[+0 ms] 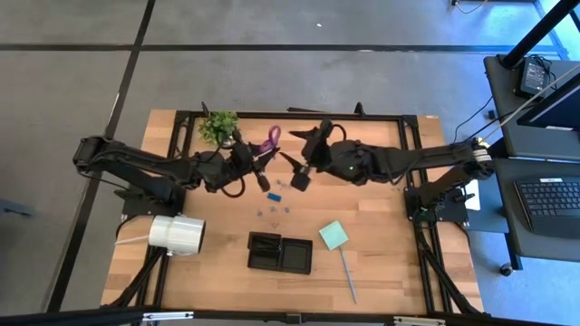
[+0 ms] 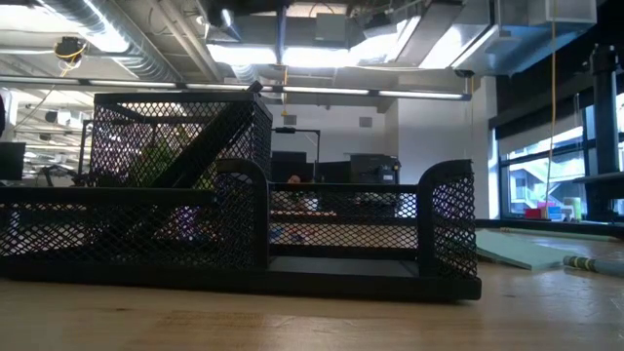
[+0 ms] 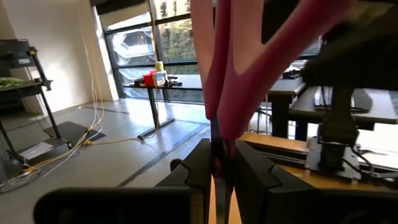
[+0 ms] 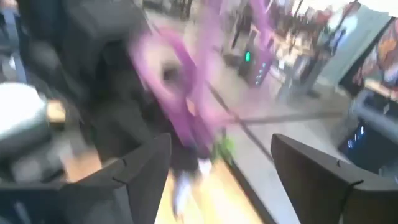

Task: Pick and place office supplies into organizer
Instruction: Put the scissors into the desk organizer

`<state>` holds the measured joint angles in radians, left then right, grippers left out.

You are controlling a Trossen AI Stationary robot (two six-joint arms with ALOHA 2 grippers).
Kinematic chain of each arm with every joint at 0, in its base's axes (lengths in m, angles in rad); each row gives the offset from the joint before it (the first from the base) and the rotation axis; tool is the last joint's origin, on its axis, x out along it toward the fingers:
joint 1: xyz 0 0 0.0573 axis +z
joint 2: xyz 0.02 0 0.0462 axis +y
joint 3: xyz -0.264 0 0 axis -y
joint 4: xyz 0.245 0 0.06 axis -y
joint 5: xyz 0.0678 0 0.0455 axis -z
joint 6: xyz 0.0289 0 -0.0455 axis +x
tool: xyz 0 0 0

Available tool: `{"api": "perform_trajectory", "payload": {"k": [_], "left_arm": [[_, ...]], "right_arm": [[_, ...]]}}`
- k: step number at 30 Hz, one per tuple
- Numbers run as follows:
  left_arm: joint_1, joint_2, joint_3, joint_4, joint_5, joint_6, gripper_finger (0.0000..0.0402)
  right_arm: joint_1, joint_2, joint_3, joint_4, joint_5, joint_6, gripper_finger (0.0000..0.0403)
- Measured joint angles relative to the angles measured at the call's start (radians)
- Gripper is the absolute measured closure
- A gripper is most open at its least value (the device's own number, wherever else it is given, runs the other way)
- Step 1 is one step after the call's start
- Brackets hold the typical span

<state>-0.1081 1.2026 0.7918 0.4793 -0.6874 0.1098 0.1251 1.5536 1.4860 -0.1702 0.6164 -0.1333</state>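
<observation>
The purple-handled scissors [image 1: 270, 139] hang in the air over the table's far middle, with my left gripper [image 1: 258, 168] shut on them. In the left wrist view their handles [image 3: 249, 68] rise above the fingers. My right gripper [image 1: 299, 177] stands open just to the right of the scissors and touches nothing; the right wrist view shows the scissors [image 4: 180, 112], blurred, beyond its spread fingers [image 4: 143, 171]. The black organizer [image 1: 279, 253] rests on the table near the front edge. The pale green sticky-note pad [image 1: 333, 234] and the slim grey stick [image 1: 348, 276] lie to its right. My left gripper pinches the scissors between its two fingers [image 3: 199, 171] just below the handles, where the dark blades begin [image 3: 219, 149]. The fingers come in level from the table's left. The scissors are lifted clear of the table, handles up above the fingers.
A big white roll [image 1: 177, 234] lies at the left, a small green plant [image 1: 218, 125] at the far edge. Small blue and dark clips [image 1: 274, 201] lie on the wood below the grippers. In the low view the organizer's mesh walls [image 2: 244, 214] fill the front.
</observation>
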Motion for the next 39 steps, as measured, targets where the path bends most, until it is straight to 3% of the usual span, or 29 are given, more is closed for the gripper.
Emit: {"api": "perform_trajectory", "payload": {"k": [4,10,14,29,39], "left_arm": [[-0.019,-0.068,0.0,-0.112,0.09,-0.062,0.0364],[-0.033,-0.106,0.0,-0.2,0.522,-0.196,0.0364],[-0.061,-0.101,0.0,-0.199,0.669,-0.234,0.0364],[-0.258,0.002,0.0,-0.255,0.637,-0.23,0.036],[-0.249,0.024,-0.2,-0.005,0.667,-0.33,0.0357]], "right_arm": [[0.005,-0.044,0.0,-0.132,0.002,0.111,0.0128],[0.002,-0.057,0.0,-0.213,0.0,0.195,0.0129],[-0.008,-0.052,0.0,-0.214,0.0,0.229,0.0129],[-0.011,-0.042,0.0,-0.394,0.0,0.473,0.0129],[-0.007,-0.021,-0.001,-0.402,-0.001,0.522,0.0129]]}}
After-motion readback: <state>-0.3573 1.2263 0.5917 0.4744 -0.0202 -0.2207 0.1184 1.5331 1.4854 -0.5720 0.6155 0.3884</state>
